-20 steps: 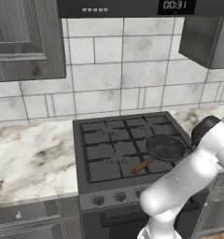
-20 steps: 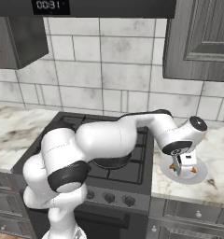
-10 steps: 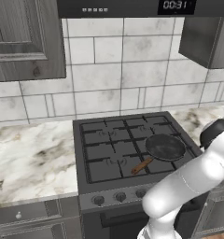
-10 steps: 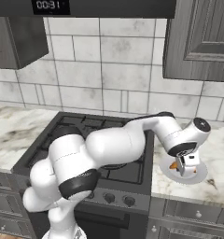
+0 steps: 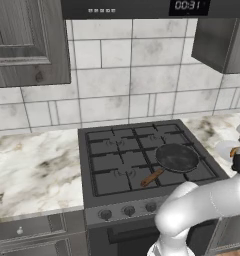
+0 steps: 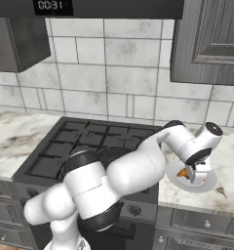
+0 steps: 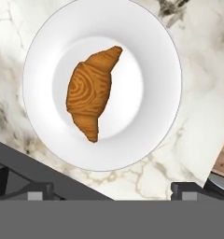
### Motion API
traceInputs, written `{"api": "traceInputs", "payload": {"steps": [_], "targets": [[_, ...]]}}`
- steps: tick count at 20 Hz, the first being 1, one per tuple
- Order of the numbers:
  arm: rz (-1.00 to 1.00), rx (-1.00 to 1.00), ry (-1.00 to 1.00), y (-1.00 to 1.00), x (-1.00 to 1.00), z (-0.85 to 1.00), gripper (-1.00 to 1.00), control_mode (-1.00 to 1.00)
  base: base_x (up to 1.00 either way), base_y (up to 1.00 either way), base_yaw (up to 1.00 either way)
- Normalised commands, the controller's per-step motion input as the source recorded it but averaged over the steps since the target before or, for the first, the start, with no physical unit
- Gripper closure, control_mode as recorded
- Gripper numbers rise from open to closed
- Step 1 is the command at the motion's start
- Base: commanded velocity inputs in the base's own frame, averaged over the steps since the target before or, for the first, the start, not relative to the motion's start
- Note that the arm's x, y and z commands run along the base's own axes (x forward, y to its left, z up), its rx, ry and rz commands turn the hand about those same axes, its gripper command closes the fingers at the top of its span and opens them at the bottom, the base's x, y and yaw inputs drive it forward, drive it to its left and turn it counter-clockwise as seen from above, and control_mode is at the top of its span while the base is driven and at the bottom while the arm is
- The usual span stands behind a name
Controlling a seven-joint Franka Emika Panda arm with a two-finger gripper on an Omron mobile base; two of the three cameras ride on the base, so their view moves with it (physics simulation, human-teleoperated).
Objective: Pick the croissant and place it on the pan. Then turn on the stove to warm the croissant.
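Below claw (image 7: 109, 198) | croissant (image 7: 90, 92) on white plate (image 7: 156, 60) | claw spread wide, holding nothing

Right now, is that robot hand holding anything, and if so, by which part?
Nothing is held. The gripper is open above the white plate, and the croissant lies untouched on it.

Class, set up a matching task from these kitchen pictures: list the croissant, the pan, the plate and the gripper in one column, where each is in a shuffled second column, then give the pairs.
1. croissant
2. pan
3. plate
4. gripper

A. on the stove grates
B. on the marble counter right of the stove
C. open, above the plate
D. lying on the plate

Pairs: 1-D, 2-A, 3-B, 4-C
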Motion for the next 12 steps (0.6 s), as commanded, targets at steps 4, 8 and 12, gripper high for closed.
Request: {"api": "traceInputs", "payload": {"steps": [4, 8, 12], "targets": [[0.00, 0.00, 0.04, 0.00, 0.01, -0.24, -1.00, -1.00, 0.00, 0.00, 0.00], [0.00, 0.00, 0.02, 0.00, 0.05, -0.14, -1.00, -1.00, 0.00, 0.00, 0.00], [0.00, 0.00, 0.00, 0.00, 0.07, -0.07, -1.00, -1.00, 0.00, 0.00, 0.00]]}}
